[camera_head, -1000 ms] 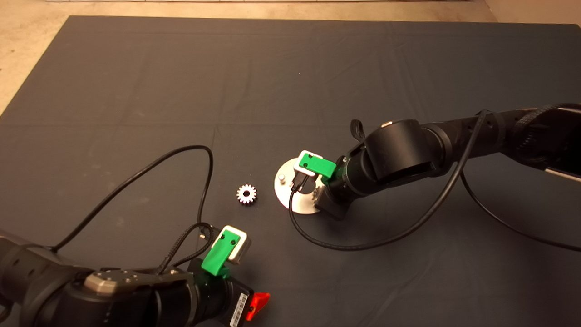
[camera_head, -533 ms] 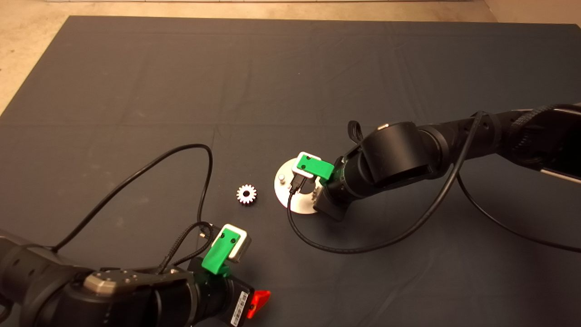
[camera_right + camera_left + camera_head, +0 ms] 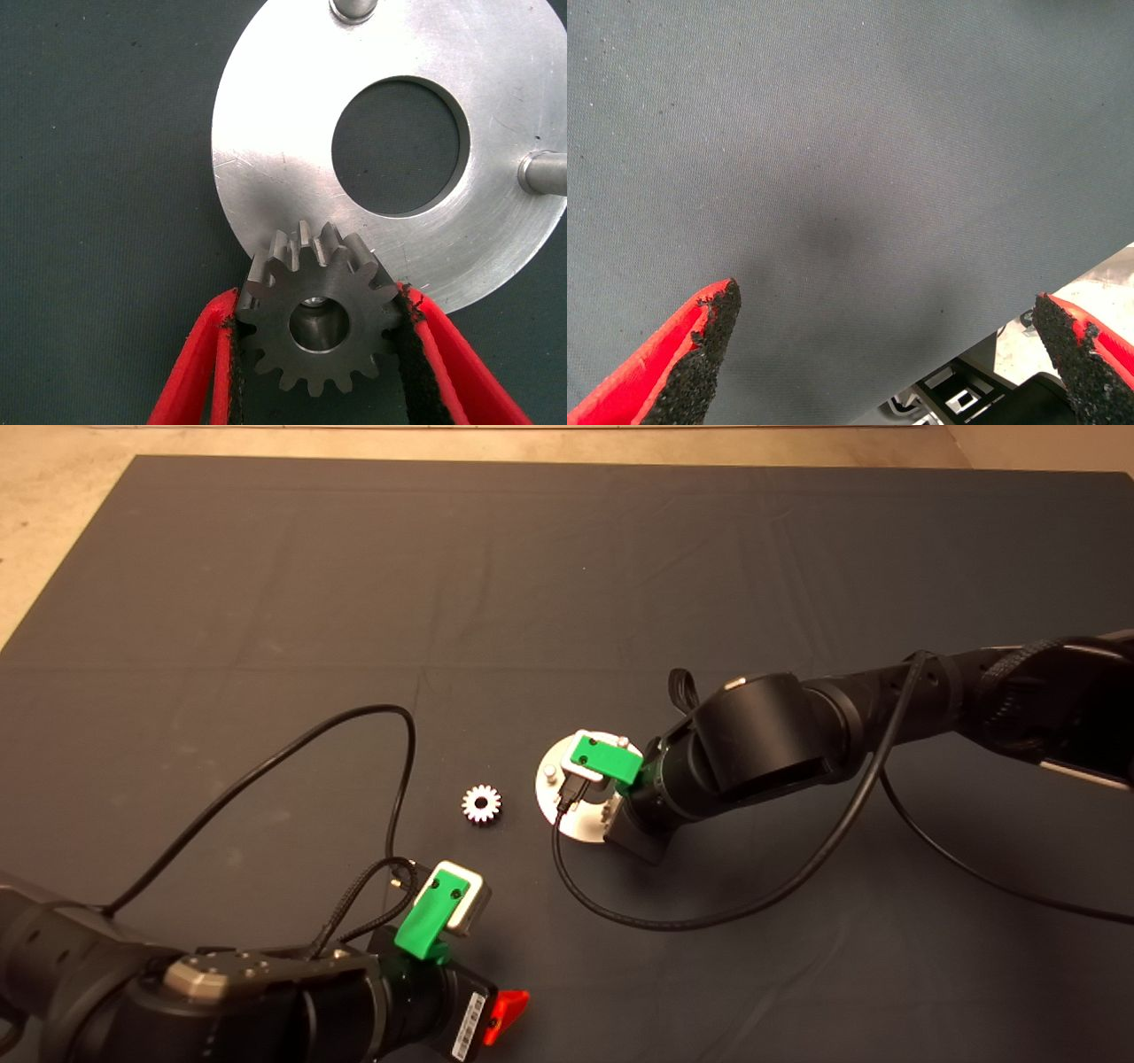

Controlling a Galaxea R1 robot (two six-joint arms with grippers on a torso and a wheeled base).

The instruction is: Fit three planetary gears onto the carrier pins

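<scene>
Head view: dark mat (image 3: 567, 558) covering the worktop, pale floor (image 3: 53, 531) beyond its far-left edge. Right end effector (image 3: 317, 332), over the disc (image 3: 283, 142), clamps a dark gear (image 3: 314, 323). A silver gear (image 3: 481, 804) lies left of the disc. Left end effector (image 3: 886, 354) gapes wide, empty, near edge.

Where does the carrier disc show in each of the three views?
Head: disc at mat centre, mostly under the right gripper.
Left wrist: not in view, mostly mat.
Right wrist: disc fills the upper half.
Shared landmark: bare pin at the disc's rim.
</scene>
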